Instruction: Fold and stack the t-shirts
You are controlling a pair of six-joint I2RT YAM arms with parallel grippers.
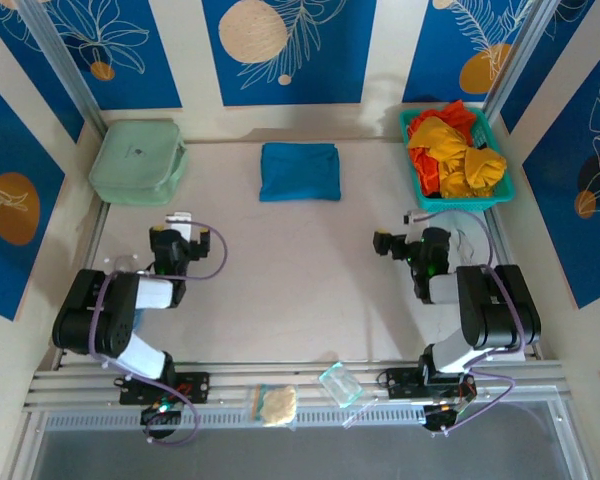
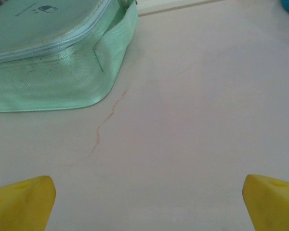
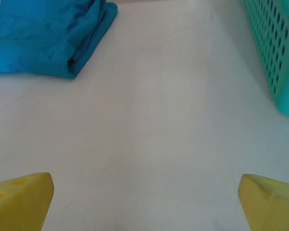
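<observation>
A deep teal-blue t-shirt (image 1: 299, 171) lies folded flat at the back middle of the table; its near corner (image 3: 43, 38) shows at the upper left of the right wrist view. Crumpled yellow-orange t-shirts (image 1: 458, 152) and a red one (image 1: 456, 112) are piled in the teal mesh basket (image 1: 507, 190) at the back right. My left gripper (image 1: 181, 232) (image 2: 147, 202) hangs open over bare table, nothing between its yellow fingertips (image 2: 24, 202). My right gripper (image 1: 413, 236) (image 3: 144, 199) is open too, over bare table between the folded shirt and the basket wall (image 3: 274, 48).
A pale green zip case (image 1: 137, 162) (image 2: 53, 57) sits at the back left, just ahead of my left gripper. Two small clear bags (image 1: 340, 383) (image 1: 273, 403) rest on the rail at the near edge. Walls enclose the table on three sides.
</observation>
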